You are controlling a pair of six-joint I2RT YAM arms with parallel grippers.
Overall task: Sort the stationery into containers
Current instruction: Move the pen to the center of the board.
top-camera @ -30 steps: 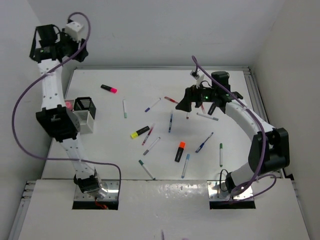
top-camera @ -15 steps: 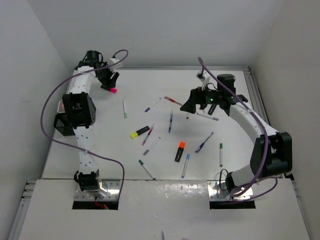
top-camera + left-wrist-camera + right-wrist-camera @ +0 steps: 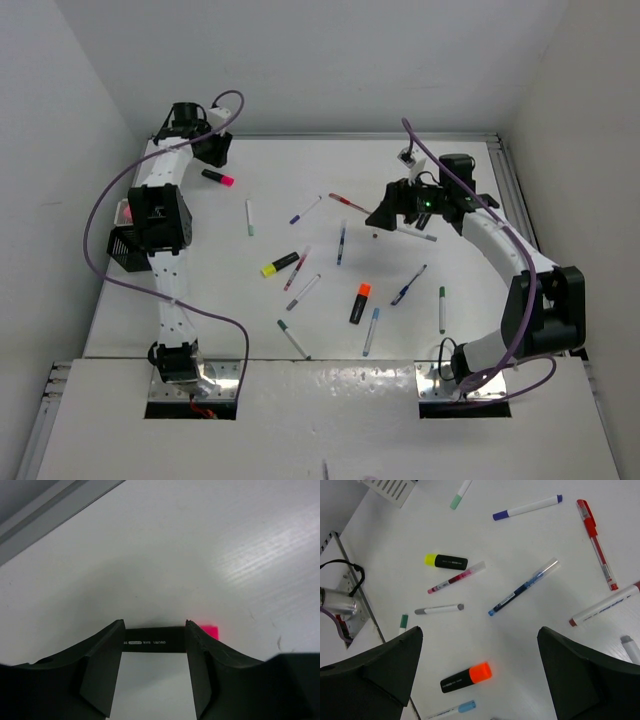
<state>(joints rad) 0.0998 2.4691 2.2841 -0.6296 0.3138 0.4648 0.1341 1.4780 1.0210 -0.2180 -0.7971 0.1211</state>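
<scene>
A black highlighter with a pink cap (image 3: 155, 640) lies at the far left of the table (image 3: 218, 178). My left gripper (image 3: 154, 626) is low over it and open. The highlighter lies crosswise under both fingertips, with its pink cap sticking out past the right finger (image 3: 200, 670). My right gripper (image 3: 385, 214) hovers wide open above the middle right, holding nothing. In the right wrist view an orange-capped highlighter (image 3: 465, 677) lies between the fingers, far below. A yellow highlighter (image 3: 280, 265) and several pens lie scattered mid-table. A black mesh container (image 3: 122, 250) shows partly behind the left arm.
A corner of a white mesh container (image 3: 390, 487) shows at the top left of the right wrist view. A red pen (image 3: 345, 201), a purple-capped marker (image 3: 305, 209) and a green-capped marker (image 3: 249, 216) lie at the back. The raised table rim (image 3: 500, 150) runs close behind my left gripper.
My left arm swung down from high over the containers to the pink-capped highlighter at the far left, and its jaws narrowed a little. My right gripper drifted slightly right.
</scene>
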